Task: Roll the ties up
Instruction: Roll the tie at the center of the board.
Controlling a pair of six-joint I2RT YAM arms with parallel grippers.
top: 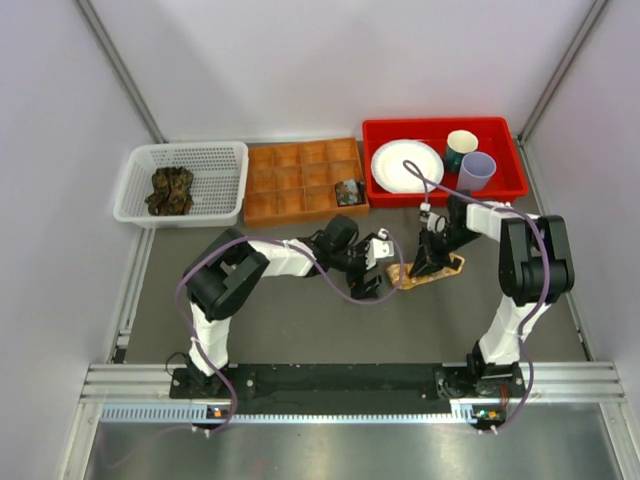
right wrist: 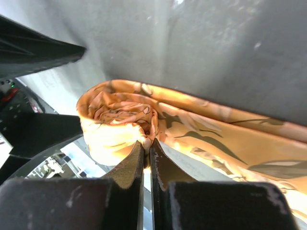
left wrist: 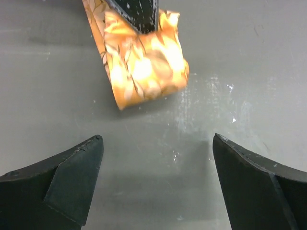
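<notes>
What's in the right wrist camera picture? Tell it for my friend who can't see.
The right arm's jaws are pinched shut on the rolled-up end of a tan-orange tie with a leafy pattern. The unrolled rest lies flat on the grey table, running off right. The other arm's dark jaws stand open at the picture's left edge.

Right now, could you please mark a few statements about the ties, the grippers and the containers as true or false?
1. The right gripper is shut on the rolled end of the orange tie. True.
2. The left gripper is clamped on that tie. False: it is open, and the tie lies clear of its fingers.
3. The white basket holds dark ties. True.
4. The red bin holds only cups. False: a white plate lies in it beside a green cup and a lavender cup.
</notes>
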